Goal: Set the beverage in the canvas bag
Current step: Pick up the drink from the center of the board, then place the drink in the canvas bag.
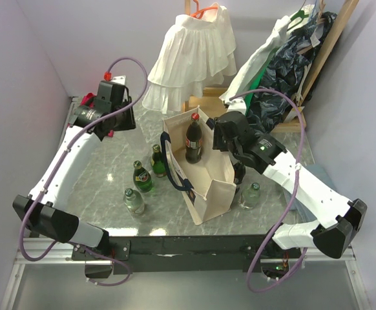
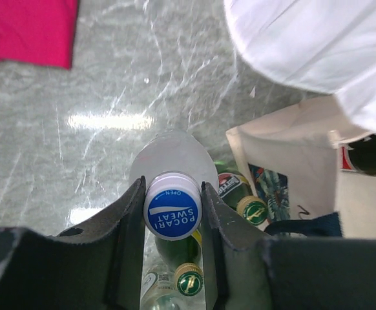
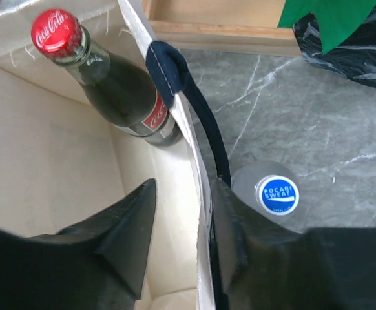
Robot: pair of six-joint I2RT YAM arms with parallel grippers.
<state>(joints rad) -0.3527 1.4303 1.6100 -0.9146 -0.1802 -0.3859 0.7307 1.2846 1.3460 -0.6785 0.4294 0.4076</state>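
Cream canvas bag (image 1: 214, 194) stands open, one end toward the surface's near edge. Green glass bottles (image 1: 141, 175) stand just left of it and a loose Pocari bottle (image 3: 275, 194) just right. The right hand (image 3: 185, 187) is spread astride the bag's right wall. A cola bottle (image 1: 194, 142) leans inside the bag's far end. Toward the far-left corner, the left hand (image 2: 172, 186) pinches a held Pocari bottle (image 2: 172, 213) at its blue cap.
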